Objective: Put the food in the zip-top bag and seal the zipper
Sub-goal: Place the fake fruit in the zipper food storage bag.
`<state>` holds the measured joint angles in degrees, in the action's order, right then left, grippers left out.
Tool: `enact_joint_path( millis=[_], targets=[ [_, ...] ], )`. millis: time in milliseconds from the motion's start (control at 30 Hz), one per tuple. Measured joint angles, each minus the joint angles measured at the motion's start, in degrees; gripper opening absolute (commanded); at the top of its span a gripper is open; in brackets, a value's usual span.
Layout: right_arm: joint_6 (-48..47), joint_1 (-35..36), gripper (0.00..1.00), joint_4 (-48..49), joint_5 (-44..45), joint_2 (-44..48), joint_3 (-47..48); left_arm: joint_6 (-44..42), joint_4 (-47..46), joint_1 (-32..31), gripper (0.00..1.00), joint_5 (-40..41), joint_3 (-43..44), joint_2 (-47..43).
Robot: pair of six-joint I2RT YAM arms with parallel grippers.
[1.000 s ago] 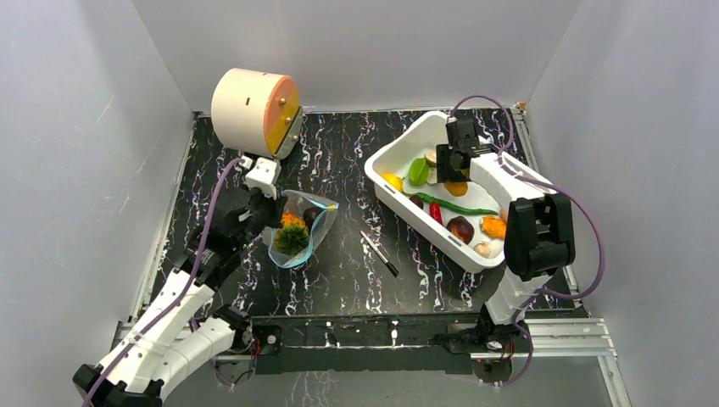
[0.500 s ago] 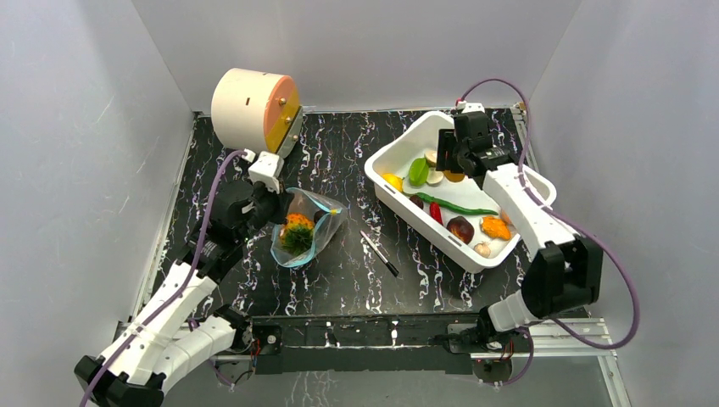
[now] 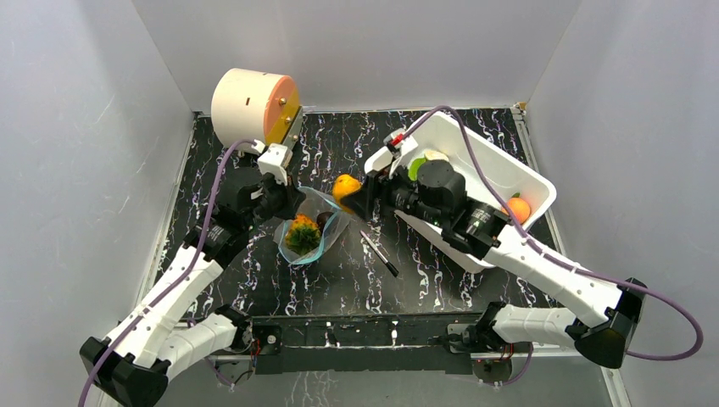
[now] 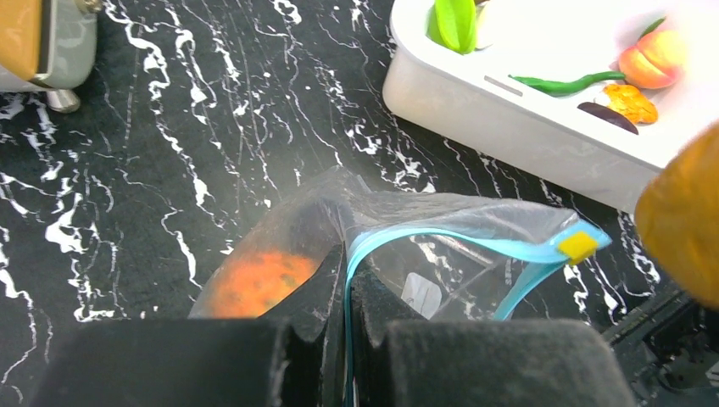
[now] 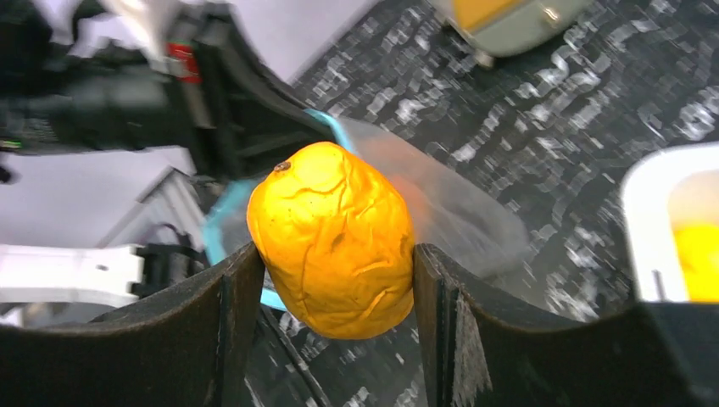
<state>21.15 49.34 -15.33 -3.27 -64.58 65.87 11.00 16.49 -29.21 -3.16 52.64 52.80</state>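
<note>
Your left jaws are clamped shut on the rim of the zip-top bag [image 3: 309, 231], with the blue zipper [image 4: 458, 232] running out from between them. The pouch sits on the worktop [image 3: 339, 280] left of centre, its mouth gaping toward the right. Inside it you can see the orange pineapple [image 3: 301, 233] with its green crown and a dark piece [image 3: 324, 219] just beside it. Your right jaws grip a yellow-orange fruit [image 5: 331, 242] by its sides, in the air close to the bag's open rim; you cannot tell whether it touches the plastic. The white tub [image 3: 509, 165] on the right holds a green piece [image 4: 458, 21], a peach-coloured fruit [image 4: 651, 59], a long green bean [image 4: 564, 83], a lumpy orange piece [image 4: 629, 102] and a dark purple sliver [image 4: 606, 117]. A black pen [image 3: 379, 253] lies on the worktop between bag and tub, touching neither. A cream drum [image 3: 250, 106] stands at the far left corner.
</note>
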Motion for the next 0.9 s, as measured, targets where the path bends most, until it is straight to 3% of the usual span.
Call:
enact_joint_path(
  millis=[200, 433, 900],
  targets=[
    [3.37, 6.29, 0.42, 13.77, -2.73, 0.76, -7.26, 2.21, 2.47, 0.0, 0.0, -2.47, 3.04, 3.02],
    [4.81, 7.78, 0.42, 25.59, -3.63, -1.29, -12.15, 3.5, 5.14, 0.0, 0.0, -3.69, 5.33, 3.85],
    [1.2, 8.41, 0.47, 33.62, -1.55, -8.41, -14.05, 4.17, 6.51, 0.09, 0.0, -3.98, 5.44, 2.19]
  ],
)
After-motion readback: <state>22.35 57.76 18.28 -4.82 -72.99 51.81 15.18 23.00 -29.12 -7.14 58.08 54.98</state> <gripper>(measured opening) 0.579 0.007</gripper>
